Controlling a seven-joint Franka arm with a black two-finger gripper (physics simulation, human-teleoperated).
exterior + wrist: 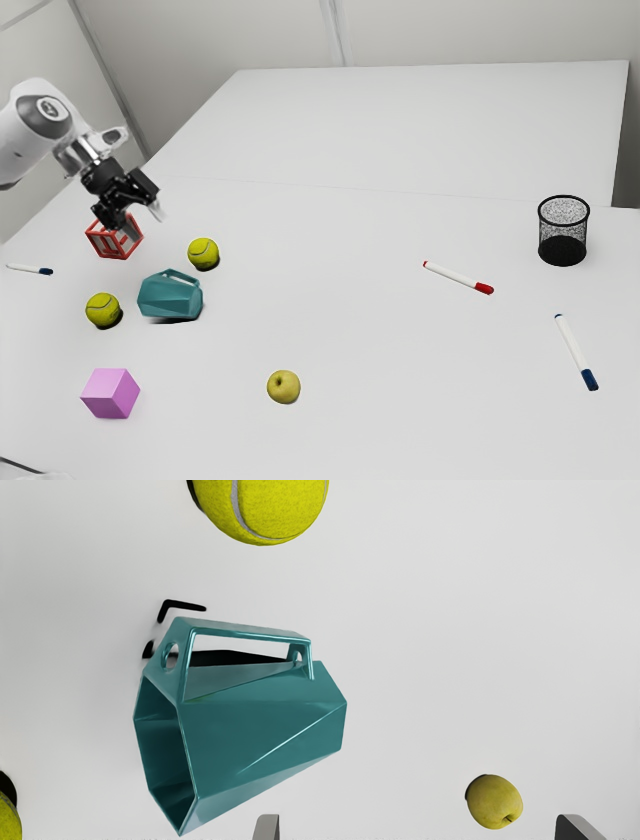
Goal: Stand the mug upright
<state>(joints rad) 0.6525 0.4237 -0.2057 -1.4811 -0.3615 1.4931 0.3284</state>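
Note:
High over the table at the exterior view's left is my gripper [142,212], with the teal mug [170,296] below it and further toward the exterior view's right. The faceted mug lies on its side, its handle facing up and away from the exterior camera. In the wrist view the mug [265,725] shows its hollow mouth at one end and its narrower base at the other. The fingertips of my gripper [417,830] stand wide apart, nothing held between them.
Tennis balls [203,253] [102,310] sit on either side of the mug. A red wire cube [115,238] is behind the gripper in the exterior view. Also on the table [360,350] are a pink cube [110,393], an apple [284,387], several markers [458,277] and a black mesh cup [562,232].

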